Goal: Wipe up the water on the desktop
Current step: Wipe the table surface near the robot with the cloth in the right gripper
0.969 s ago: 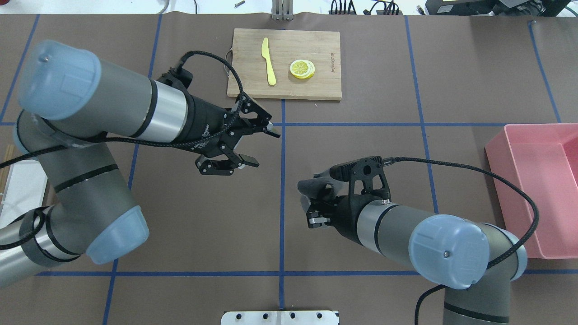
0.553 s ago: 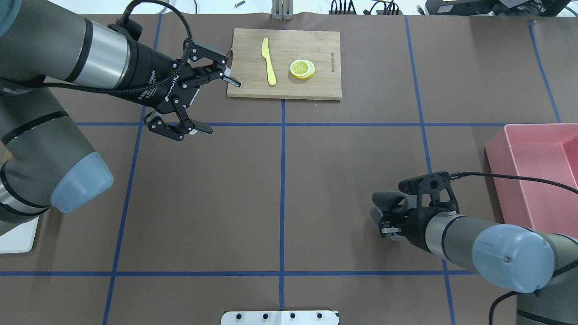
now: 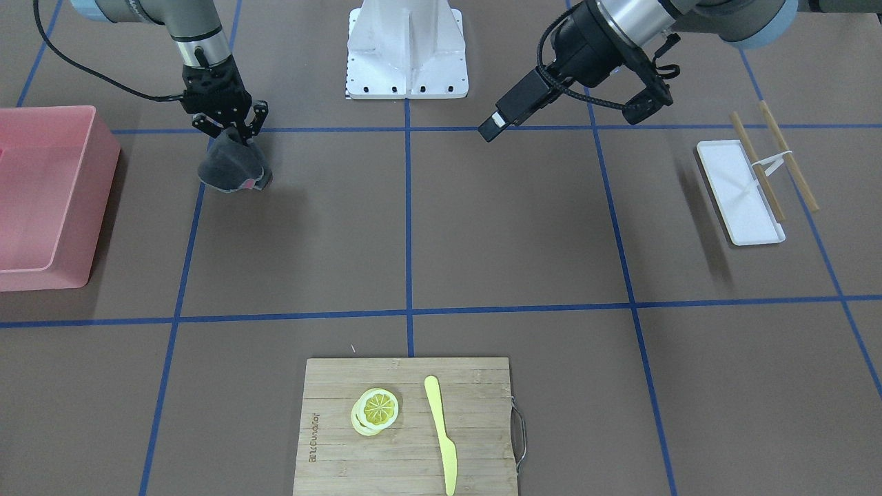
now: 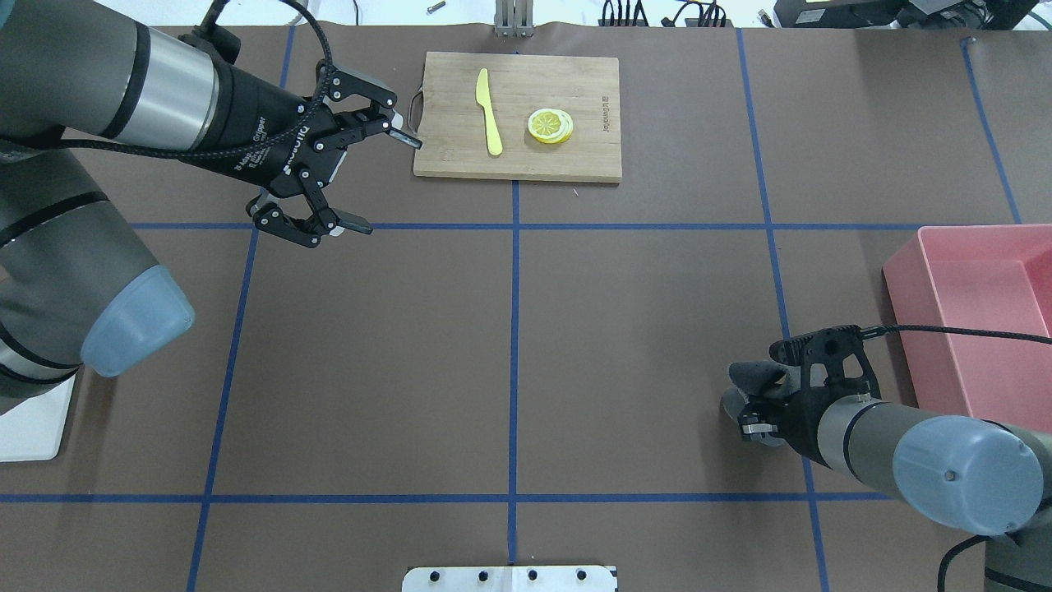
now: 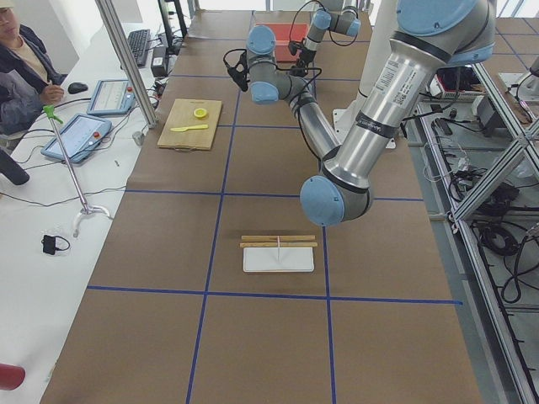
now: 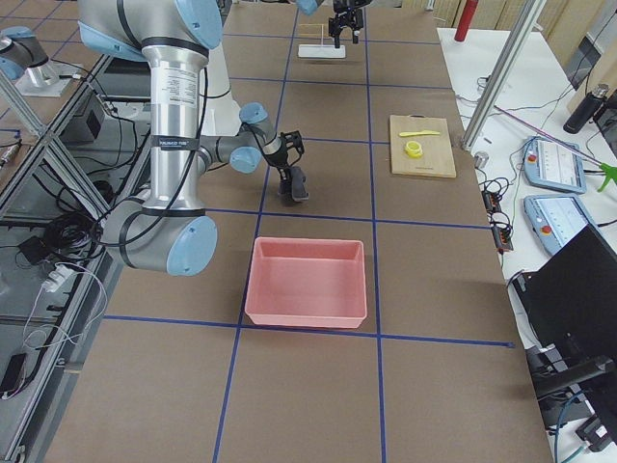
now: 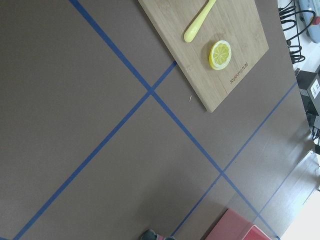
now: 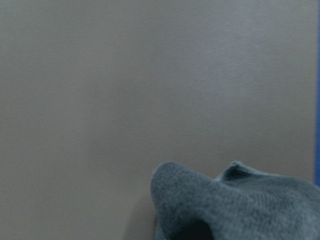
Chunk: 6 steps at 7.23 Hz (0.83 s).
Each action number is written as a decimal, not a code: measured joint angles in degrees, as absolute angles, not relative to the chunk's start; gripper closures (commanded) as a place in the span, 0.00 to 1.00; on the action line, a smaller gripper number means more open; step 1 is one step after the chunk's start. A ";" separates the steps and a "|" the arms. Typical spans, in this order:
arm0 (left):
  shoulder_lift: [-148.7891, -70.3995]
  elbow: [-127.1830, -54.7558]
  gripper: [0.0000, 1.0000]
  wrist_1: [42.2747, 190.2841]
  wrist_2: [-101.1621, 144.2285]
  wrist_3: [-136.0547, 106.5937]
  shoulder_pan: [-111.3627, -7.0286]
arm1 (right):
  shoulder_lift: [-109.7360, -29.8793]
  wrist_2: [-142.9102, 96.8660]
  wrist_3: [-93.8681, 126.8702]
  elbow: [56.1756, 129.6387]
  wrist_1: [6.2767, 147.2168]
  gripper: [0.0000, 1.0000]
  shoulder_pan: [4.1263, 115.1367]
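Brown taped desktop [image 4: 641,329] spans the whole scene, with no water visible on it.
Left gripper [image 4: 386,184] hangs wide open and empty near the cutting board [image 4: 567,156]; the gripper's lettering and the board's stamp are too small to read. Right gripper [image 4: 752,415] is clamped on a grey cloth [image 4: 752,374], low at the desktop beside the pink bin [image 4: 912,329]. The cloth looks soft and light, so pinching its bunched top suits it.

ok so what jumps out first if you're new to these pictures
The right gripper grips a grey cloth down at the desktop, beside the pink bin. On the other side the left gripper hangs open near a bamboo cutting board carrying a lemon slice and a yellow knife.
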<state>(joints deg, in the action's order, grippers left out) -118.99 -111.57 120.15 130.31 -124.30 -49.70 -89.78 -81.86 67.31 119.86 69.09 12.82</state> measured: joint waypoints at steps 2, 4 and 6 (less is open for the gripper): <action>-115.50 -111.53 0.02 120.22 136.65 -118.98 -54.03 | -74.67 -81.74 73.10 112.47 74.69 1.00 9.50; -110.92 -111.22 0.02 120.34 144.03 -111.27 -60.13 | -62.85 -81.65 76.79 106.83 79.84 1.00 8.47; -108.26 -109.67 0.02 120.39 149.57 -104.71 -65.56 | -69.19 -83.32 75.25 111.66 80.42 1.00 10.61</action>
